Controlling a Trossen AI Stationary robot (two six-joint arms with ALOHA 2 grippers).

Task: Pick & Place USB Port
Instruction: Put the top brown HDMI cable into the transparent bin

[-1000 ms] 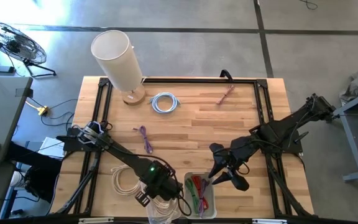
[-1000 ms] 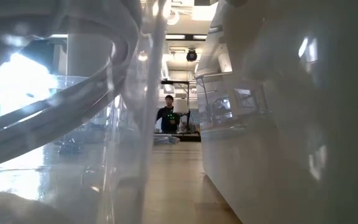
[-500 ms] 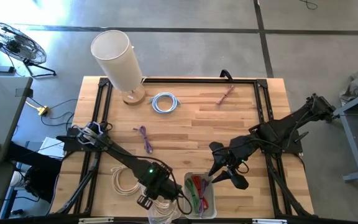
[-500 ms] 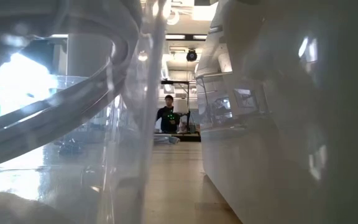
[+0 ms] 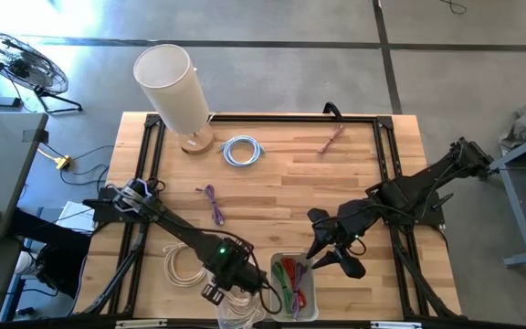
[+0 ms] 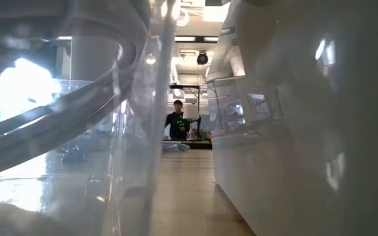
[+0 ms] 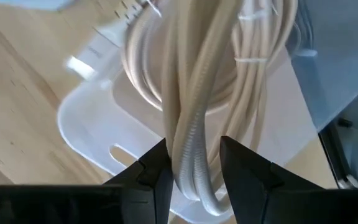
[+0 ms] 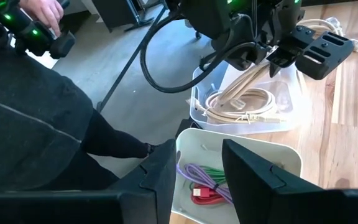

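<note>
I have the left gripper (image 7: pixel 194 171) down at the near edge of the counter (image 5: pixel 281 178), over the clear tray (image 7: pixel 98 134) that sits just left of the white bin (image 5: pixel 307 291). Its jaws are closed partway on a bundle of cream cable (image 7: pixel 191 99); in the left wrist view the looped strands run straight between the two fingers (image 7: pixel 154 177) and hang over the tray. The right wrist view shows the same thing from the side: the cream cable (image 8: pixel 244 99) held up at one end by the left gripper (image 8: pixel 272 59), the rest coiled in the clear tray (image 8: pixel 229 121).

A second cream coil (image 5: pixel 183 265) lies on the counter just left of the clear tray.

The right gripper (image 5: pixel 322 260) hangs well above the right side of the white bin, its jaws standing partly apart with nothing between them. Through its wrist camera I see purple, green and red cables (image 8: pixel 207 183) lying in the white bin (image 8: pixel 241 146).

Farther up the counter from the white bin are a purple cable (image 5: pixel 213 203), a light blue coil (image 5: pixel 242 151), a pinkish cable (image 5: pixel 332 139) and a white cylinder lamp (image 5: pixel 172 91) at the far left corner.

A person in dark clothes (image 8: pixel 36 124) stands beyond the bin's edge of the counter
</note>
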